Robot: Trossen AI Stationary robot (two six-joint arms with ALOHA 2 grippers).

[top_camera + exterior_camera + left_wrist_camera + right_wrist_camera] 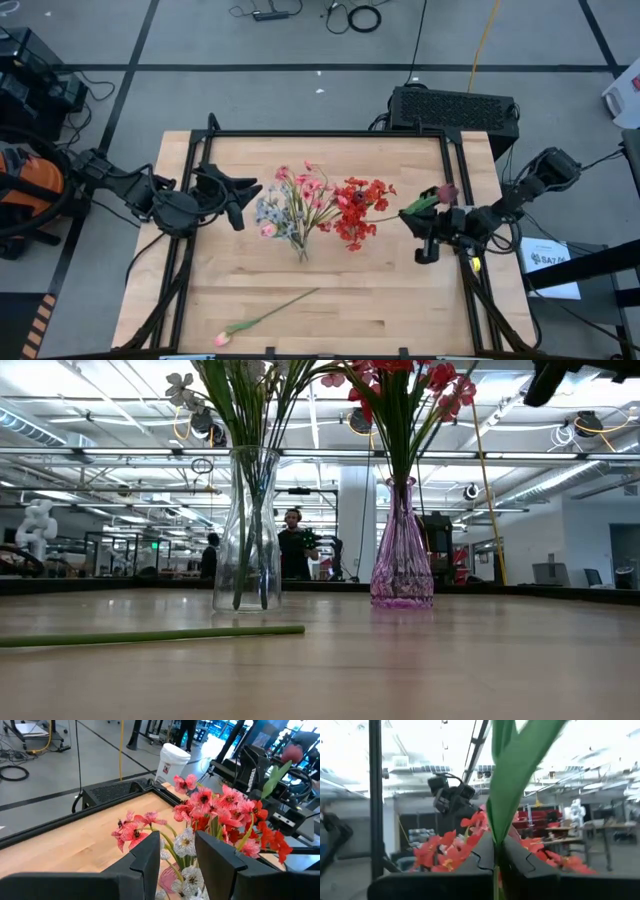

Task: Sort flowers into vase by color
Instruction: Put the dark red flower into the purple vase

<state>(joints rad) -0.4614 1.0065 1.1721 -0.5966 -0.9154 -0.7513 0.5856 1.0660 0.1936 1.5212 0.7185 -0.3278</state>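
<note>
Your right end effector (pixel 428 222) grips dark red flower (pixel 446 192) by stem, beside red bunch in purple vase (pixel 401 550). Risk: leaves snag blooms, tip vase. Left end effector (pixel 236 190) hangs released near clear vase (pixel 248 530). Pink flower (pixel 222 339) lies on table (pixel 400 290).

Two vases stand on the table (pixel 400 290) — a clear vase (pixel 247 530) and a purple vase (pixel 402 545) just beside it. One loose pink flower (pixel 262 320) lies near the table's front edge — another dark-red flower (pixel 432 198) is held beside the purple vase.
</note>
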